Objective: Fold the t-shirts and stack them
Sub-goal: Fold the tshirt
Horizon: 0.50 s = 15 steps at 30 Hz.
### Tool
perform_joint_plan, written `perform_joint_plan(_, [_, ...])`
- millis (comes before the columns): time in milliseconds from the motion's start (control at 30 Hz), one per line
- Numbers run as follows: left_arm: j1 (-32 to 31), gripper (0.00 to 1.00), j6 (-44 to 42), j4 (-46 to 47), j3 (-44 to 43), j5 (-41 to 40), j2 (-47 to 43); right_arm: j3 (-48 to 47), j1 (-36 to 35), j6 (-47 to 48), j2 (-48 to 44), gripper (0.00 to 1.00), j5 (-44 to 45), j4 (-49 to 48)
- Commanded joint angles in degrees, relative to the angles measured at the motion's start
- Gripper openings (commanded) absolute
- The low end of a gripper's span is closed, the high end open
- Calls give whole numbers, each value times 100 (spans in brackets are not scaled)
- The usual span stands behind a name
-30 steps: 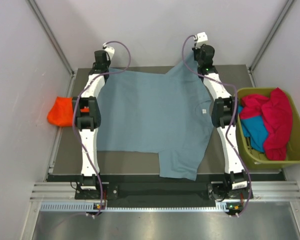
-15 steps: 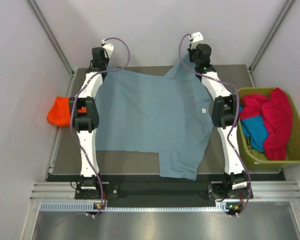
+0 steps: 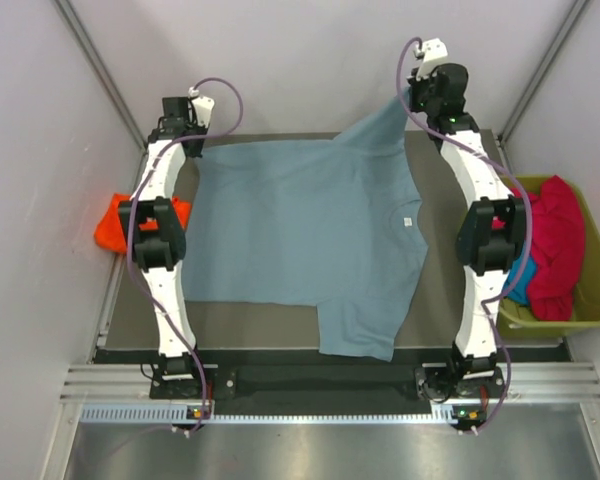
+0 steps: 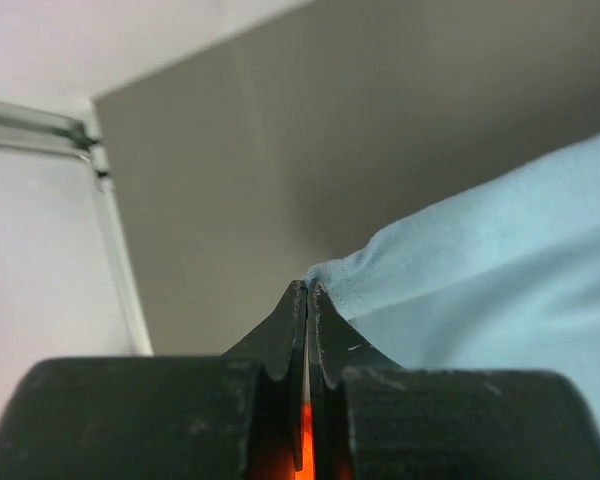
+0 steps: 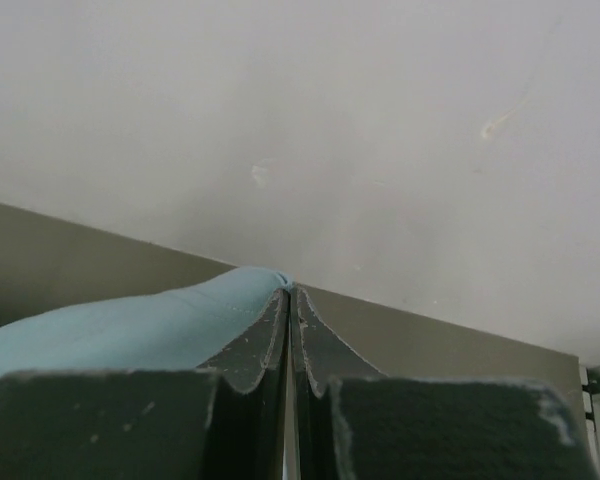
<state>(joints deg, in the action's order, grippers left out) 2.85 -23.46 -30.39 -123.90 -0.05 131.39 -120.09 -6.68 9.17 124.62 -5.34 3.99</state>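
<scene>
The grey-blue t-shirt (image 3: 310,235) lies spread flat across the table, one sleeve hanging toward the near edge. My left gripper (image 3: 185,140) is shut on its far-left hem corner (image 4: 325,275). My right gripper (image 3: 412,98) is shut on the far-right sleeve tip (image 5: 270,277), lifted above the table's back edge. The orange-red t-shirt (image 3: 115,222) is bunched at the table's left edge. The crimson-pink t-shirt (image 3: 558,240) and the teal t-shirt (image 3: 520,285) lie crumpled in the bin.
An olive-green bin (image 3: 580,312) stands off the table's right side. White walls and metal frame posts close in behind and beside the table (image 3: 250,325).
Both grippers have moved apart and outward with the shirt's far edge, the left to the far-left corner, the right up and right. The far hem is pulled straighter.
</scene>
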Motion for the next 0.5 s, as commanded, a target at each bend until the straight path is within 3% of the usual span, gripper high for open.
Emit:
perform_joint_plan(0, [-30, 0, 149, -424, 224, 576, -719, 283, 0, -161, -507, 0, -300, 471])
perform_joint_plan(467, [58, 0, 237, -336, 1129, 753, -1510, 1857, -44, -266, -1888, 0, -468, 796])
